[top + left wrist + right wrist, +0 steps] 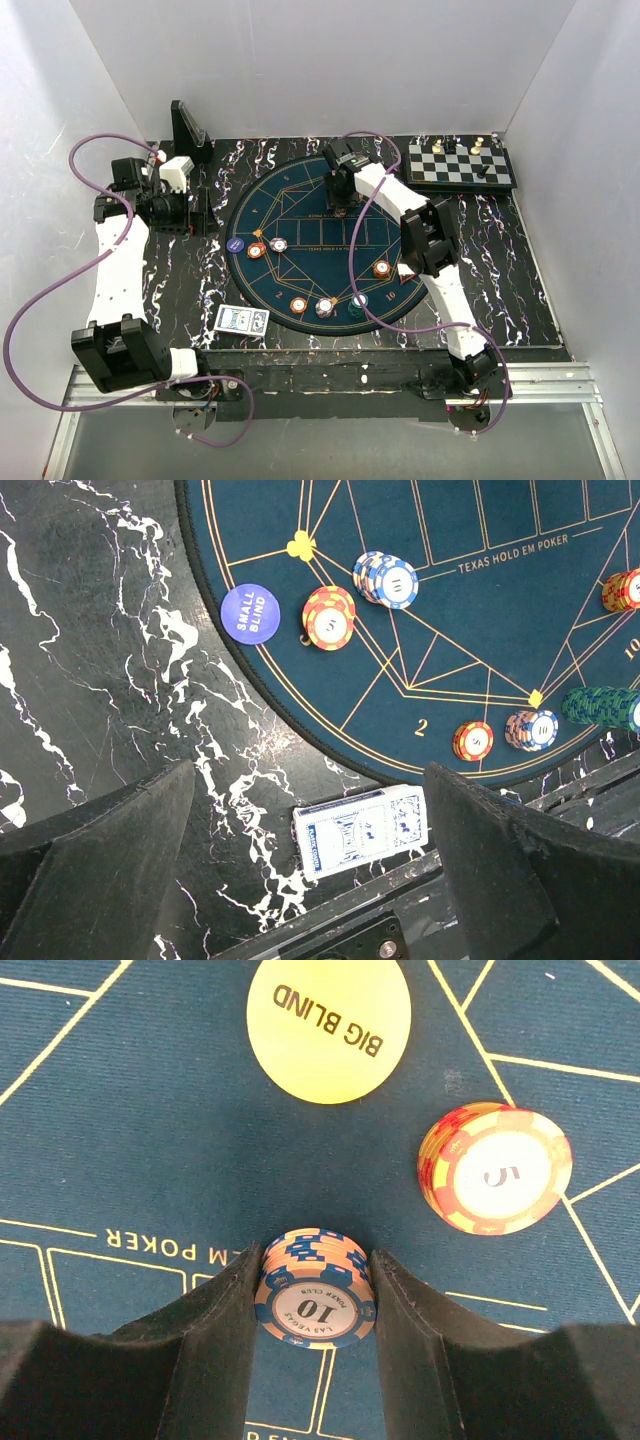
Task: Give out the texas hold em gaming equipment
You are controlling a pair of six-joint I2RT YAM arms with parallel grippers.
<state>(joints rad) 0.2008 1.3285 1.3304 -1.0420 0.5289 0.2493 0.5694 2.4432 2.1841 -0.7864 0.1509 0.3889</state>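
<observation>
Your stack of blue-and-white 10 chips (318, 1305) is at the far part of the round mat (120, 1110). The right gripper (318, 1260) grasps it, one black pad pressed against each side. In the right wrist view a yellow BIG BLIND disc (328, 1025) lies on the felt just past the stack, apart from it, and an orange-and-yellow 5 stack (495, 1170) stands near, off to one side.

More chip stacks dot the near half of the mat: orange (329, 617), blue-and-white (388, 579) and green (598, 705). A purple SMALL BLIND disc (250, 613) lies at the mat's left rim.

The deck of cards (362, 830) lies face down on the marbled table (180, 280), just off the mat's near-left edge. Your left gripper (308, 780) hangs over the table's left side, released, its fingers spread wide and touching nothing.

A chessboard (462, 165) sits at the far right corner.
</observation>
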